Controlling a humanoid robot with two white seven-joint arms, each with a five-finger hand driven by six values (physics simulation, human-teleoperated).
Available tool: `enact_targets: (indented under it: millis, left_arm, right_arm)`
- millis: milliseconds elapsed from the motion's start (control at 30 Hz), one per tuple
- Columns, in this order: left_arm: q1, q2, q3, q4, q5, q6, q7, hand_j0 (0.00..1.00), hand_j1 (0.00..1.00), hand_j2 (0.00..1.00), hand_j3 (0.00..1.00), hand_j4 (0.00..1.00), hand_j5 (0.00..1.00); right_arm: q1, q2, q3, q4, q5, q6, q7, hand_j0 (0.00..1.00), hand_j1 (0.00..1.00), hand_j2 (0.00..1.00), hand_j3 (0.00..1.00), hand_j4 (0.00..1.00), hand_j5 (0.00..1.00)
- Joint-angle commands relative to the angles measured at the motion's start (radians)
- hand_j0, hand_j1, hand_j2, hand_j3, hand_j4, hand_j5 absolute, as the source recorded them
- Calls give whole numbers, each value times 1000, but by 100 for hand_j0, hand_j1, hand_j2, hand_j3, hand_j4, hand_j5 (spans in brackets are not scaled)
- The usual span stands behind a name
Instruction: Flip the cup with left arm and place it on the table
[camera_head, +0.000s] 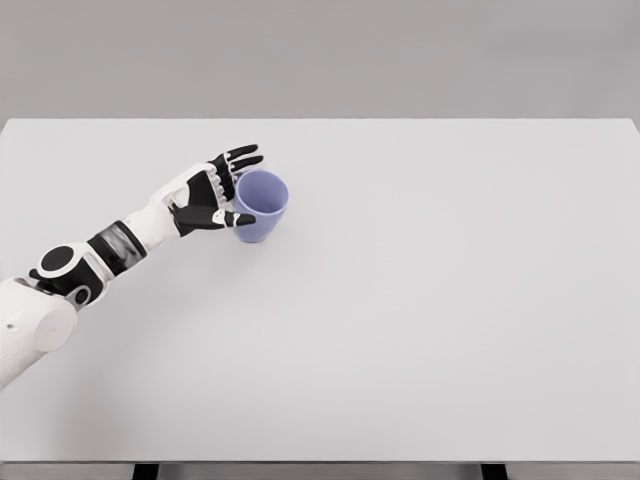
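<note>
The lavender cup (260, 206) stands on the white bench (420, 320) left of centre, its open mouth facing up and toward the camera, so it appears upright with the rim on top. The left hand (215, 195) sits right beside it on its left flank, fingers (243, 157) spread and reaching past the far side of the rim while the thumb (232, 219) lies across the near wall; whether the skin truly presses the cup cannot be told, and the hand looks open around it, not yet closed. The step in hand seems to be either taking or letting go of the grasp. To do it well, the hand should move squarely, thumb and fingers acting together, so the light cup is not nudged sideways or tipped. The right arm is out of view.
</note>
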Motion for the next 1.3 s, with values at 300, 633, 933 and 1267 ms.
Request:
enact_targets:
  millis: [300, 633, 933, 1267]
  left_arm:
    - [-2, 15, 4, 2, 4, 0, 0, 100, 100, 100, 100, 100, 100]
    - [-6, 92, 12, 19, 17, 0, -2, 100, 100, 100, 100, 100, 100]
    - [-9, 136, 41, 16, 23, 1, -6, 100, 100, 100, 100, 100, 100]
    - [15, 352, 113, -156, 30, -276, -200, 100, 100, 100, 100, 100, 100]
  right_arm:
    - [-2, 0, 0, 0, 1, -1, 0, 100, 100, 100, 100, 100, 100]
    - [-2, 0, 0, 0, 1, -1, 0, 100, 100, 100, 100, 100, 100]
    - [-2, 0, 0, 0, 1, -1, 0, 100, 100, 100, 100, 100, 100]
    - [-2, 0, 0, 0, 1, -1, 0, 100, 100, 100, 100, 100, 100]
